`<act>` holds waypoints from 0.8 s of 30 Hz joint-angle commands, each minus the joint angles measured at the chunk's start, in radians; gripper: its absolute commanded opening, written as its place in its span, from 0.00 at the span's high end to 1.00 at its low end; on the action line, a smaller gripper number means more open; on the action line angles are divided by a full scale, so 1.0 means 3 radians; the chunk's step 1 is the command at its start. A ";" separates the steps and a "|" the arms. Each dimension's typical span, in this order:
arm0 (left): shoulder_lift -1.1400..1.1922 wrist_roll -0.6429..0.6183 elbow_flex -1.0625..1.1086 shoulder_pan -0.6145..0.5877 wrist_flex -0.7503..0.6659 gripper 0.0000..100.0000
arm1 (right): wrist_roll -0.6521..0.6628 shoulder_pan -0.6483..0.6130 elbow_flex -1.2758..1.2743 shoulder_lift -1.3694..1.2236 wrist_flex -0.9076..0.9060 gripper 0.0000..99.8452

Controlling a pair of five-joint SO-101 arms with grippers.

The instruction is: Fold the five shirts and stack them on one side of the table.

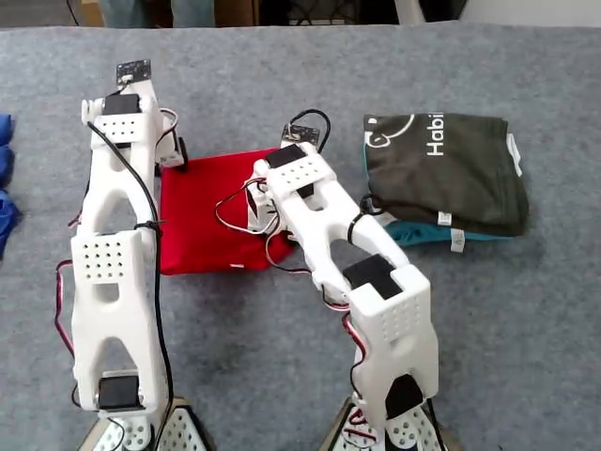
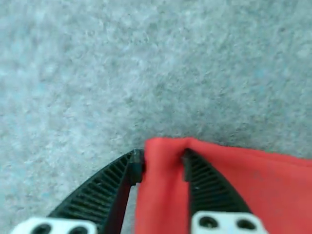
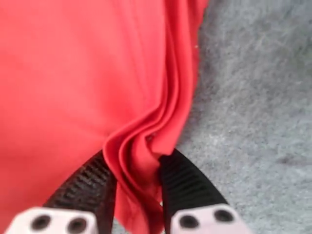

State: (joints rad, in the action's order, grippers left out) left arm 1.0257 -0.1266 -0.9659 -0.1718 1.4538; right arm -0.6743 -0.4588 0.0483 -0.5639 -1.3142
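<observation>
Both grippers pinch the red shirt, which lies flat on the table, left of the folded stack: left gripper at a corner, right gripper at a bunched edge. A thin grip may slip, making the fold crooked.

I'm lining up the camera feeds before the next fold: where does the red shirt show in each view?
High view: the red shirt lies flat mid-table, between the two arms.
Left wrist view: its corner is pinched in the left gripper.
Right wrist view: a bunched edge is pinched in the right gripper.
Shared landmark: the grey table cover along the shirt's edge.
</observation>
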 commanded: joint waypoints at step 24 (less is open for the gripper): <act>0.0107 -0.0061 -0.1501 0.0187 0.0358 0.97 | 0.0358 0.0384 0.0136 0.0391 -0.0061 0.99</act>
State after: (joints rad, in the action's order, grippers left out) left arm 1.0917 -0.1281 -1.3034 -0.1243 1.5643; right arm -0.5915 -0.4189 0.0713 -0.5255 -1.3203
